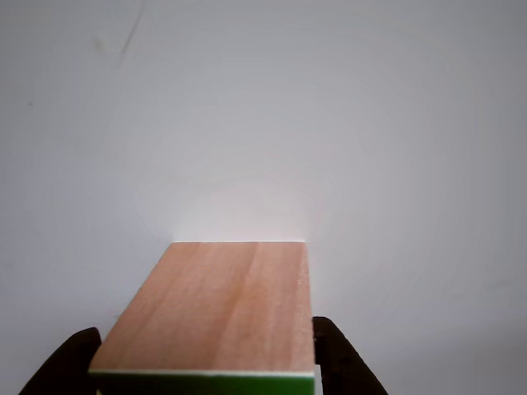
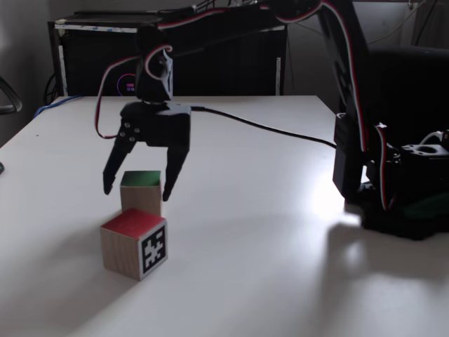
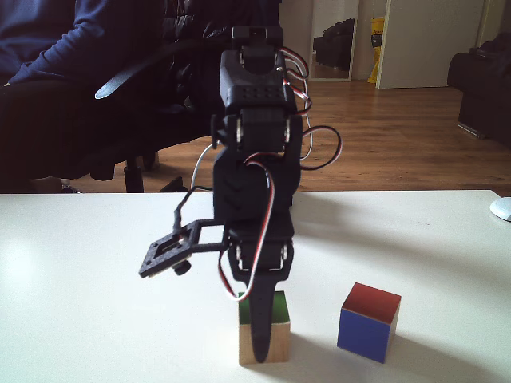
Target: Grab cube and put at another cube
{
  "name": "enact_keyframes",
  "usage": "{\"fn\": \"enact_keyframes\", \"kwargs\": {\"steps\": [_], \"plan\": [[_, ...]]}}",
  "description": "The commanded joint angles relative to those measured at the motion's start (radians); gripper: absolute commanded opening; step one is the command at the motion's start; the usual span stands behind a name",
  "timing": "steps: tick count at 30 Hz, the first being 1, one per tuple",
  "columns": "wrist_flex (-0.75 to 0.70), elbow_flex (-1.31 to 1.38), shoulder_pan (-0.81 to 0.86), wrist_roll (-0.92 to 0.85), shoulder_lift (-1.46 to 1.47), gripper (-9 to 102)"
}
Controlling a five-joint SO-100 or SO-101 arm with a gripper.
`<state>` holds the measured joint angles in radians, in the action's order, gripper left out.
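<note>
Gripper [image 2: 137,189] of the black arm hangs over the light-brown wooden cube with a green top face [image 2: 140,191], its two fingers spread and reaching down past the cube's left and right sides in a fixed view. We see a gap between each fingertip and the wood there, so the jaws straddle the cube without pinching it. In the other view the cube [image 1: 214,317] lies between the two dark fingertips at the bottom corners, grain running away from the camera and a green strip with white edging at the bottom edge; we cannot tell from this view whether the pads touch it. In a fixed view from the front, one finger [image 3: 262,319] hangs down across the cube's front face [image 3: 275,339].

The cube rests on the white table [image 2: 280,267]. The cube with a red top, wooden side and black-and-white marker face [image 2: 133,242] stands just in front of it in a fixed view, near but apart; from the front it [image 3: 368,321] shows a red top and blue face, to the right of the wooden cube with bare table between.

The table's right half is bare up to the arm's base [image 2: 400,203]. A black cable [image 2: 266,128] crosses the surface behind the gripper. We note a person seated in a chair [image 3: 72,80] beyond the far edge.
</note>
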<state>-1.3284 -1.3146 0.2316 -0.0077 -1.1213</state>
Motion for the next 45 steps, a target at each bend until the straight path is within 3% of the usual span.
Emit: {"fn": "enact_keyframes", "kwargs": {"steps": [1,10,18,28,36,45], "plan": [[-0.006,0.058,0.003,-0.011,0.008,38],[-0.006,0.123,0.021,-0.017,0.101,36],[-0.052,0.163,0.009,-0.005,0.144,28],[-0.043,0.184,0.043,0.023,0.137,8],[-0.077,0.198,0.038,0.031,0.080,6],[-0.107,0.052,-0.075,0.083,-0.219,6]]}}
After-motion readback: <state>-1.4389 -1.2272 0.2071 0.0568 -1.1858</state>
